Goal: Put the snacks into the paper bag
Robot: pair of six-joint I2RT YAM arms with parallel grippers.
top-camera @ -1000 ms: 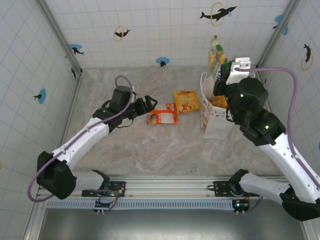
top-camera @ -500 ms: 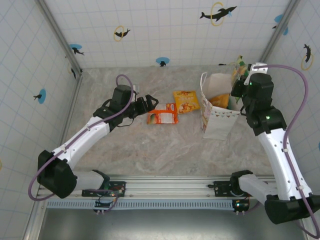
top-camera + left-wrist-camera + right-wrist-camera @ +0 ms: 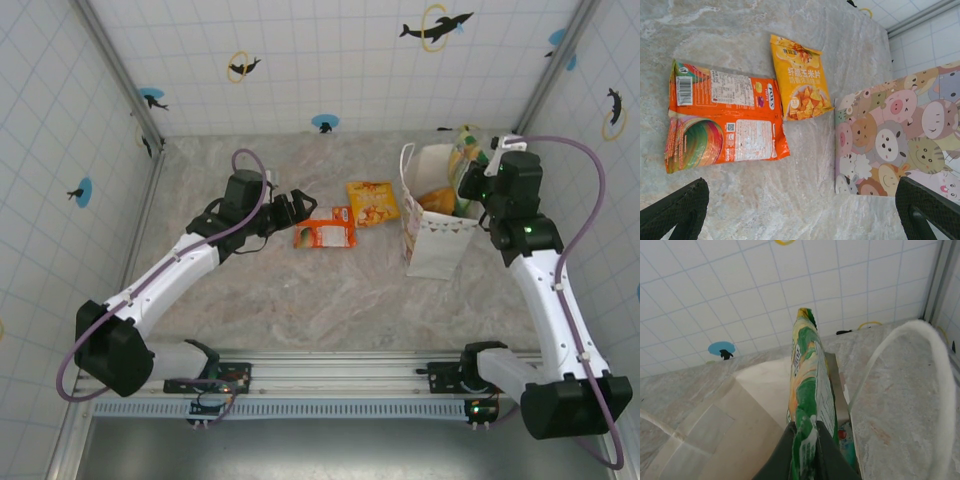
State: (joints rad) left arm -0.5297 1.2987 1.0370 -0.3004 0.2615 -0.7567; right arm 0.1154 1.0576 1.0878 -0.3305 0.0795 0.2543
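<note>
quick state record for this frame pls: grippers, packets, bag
left gripper: open, empty, beside orange packet
right gripper: shut on green packet, held on edge over the bag's mouth
paper bag: upright, mouth open
in bag: orange item visible inside
outside bag: orange packet, yellow packet, both lying flat

Bright, even light; soft faint shadows.

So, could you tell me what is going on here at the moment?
The right gripper is shut on a green-and-yellow packet, holding it over the open mouth of the white paper bag. The left gripper hangs open beside an orange packet lying on the table, with a yellow packet next to it.
</note>
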